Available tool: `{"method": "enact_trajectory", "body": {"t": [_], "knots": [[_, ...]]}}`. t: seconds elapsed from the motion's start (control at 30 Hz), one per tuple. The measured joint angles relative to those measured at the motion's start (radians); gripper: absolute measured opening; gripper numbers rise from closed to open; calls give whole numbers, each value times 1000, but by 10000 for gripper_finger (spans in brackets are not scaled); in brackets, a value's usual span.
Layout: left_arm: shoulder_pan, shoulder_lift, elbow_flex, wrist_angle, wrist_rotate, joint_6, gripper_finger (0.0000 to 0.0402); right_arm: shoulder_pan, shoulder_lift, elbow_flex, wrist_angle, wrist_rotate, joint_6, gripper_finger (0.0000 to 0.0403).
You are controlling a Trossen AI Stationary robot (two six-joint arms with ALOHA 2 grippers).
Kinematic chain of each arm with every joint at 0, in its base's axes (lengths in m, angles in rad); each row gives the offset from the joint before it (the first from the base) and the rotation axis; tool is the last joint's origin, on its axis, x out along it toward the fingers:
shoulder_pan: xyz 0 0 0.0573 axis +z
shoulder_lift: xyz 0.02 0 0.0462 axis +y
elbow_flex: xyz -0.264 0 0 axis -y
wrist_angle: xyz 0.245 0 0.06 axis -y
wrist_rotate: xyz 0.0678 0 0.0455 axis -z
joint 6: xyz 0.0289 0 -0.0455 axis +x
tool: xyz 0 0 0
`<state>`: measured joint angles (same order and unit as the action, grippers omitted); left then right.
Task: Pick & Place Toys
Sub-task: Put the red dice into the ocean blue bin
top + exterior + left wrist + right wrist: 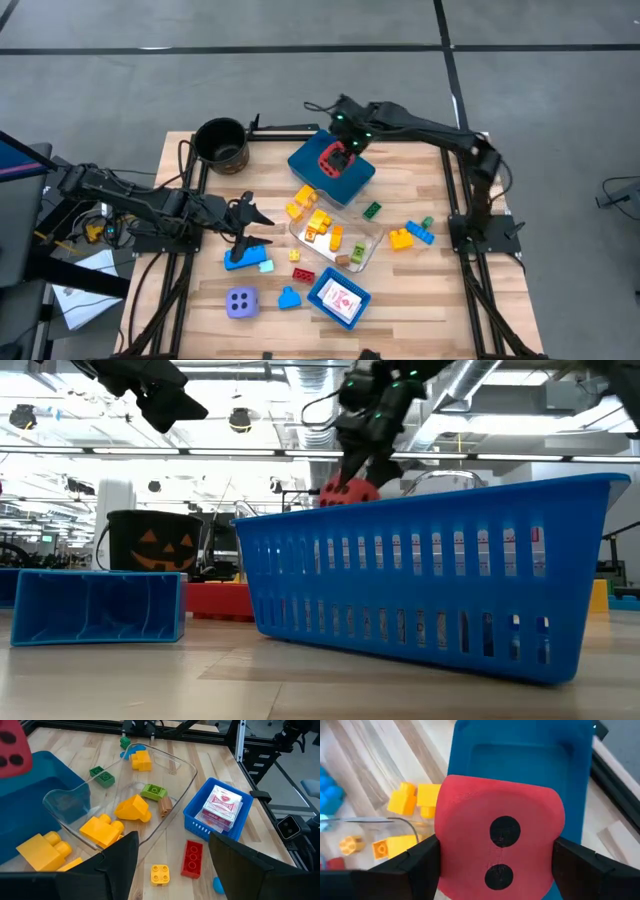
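The right end effector (338,158) hangs over the blue tray (352,178) at the far middle of the worktop (420,280), its 2 fingers clamped on the sides of the red die (500,845) (a face with 2 dark dots turned toward the wrist camera). In the low view the die (350,491) shows just above the rim of a blue slotted basket (430,580), held clear of it.

The left end effector (247,213) sits over the left side of the worktop, fingers apart with nothing between them, well above a blue brick (246,255). Ahead of it a clear plastic tray (150,795) holds yellow bricks (102,830), a green brick (154,792) and a small brown piece (165,806). Just outside the tray lie a red brick (192,858) and a small yellow brick (160,874), and another green brick (102,776) lies beside its far edge.

The lavender die (241,301) rests near the front left edge, with a small blue brick (289,297) beside it. A small blue basket (325,300) at the front holds the white red-printed cards (342,299). A yellow and blue cluster of bricks (410,236) lies to the right of the clear tray. The dark round pot (221,144) stands at the far left corner.
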<state>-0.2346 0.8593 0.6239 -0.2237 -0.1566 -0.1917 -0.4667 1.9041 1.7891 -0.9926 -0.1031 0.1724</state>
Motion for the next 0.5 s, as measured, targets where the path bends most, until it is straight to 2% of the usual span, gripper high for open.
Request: {"method": "enact_trajectory", "body": {"t": [0.23,0.5], "knots": [[0,0,0,-1,0,-3,237,-22,151,145,-45,55,-45,300],[0,0,0,0,0,-4,237,-31,234,170,1,59,-57,300]]}}
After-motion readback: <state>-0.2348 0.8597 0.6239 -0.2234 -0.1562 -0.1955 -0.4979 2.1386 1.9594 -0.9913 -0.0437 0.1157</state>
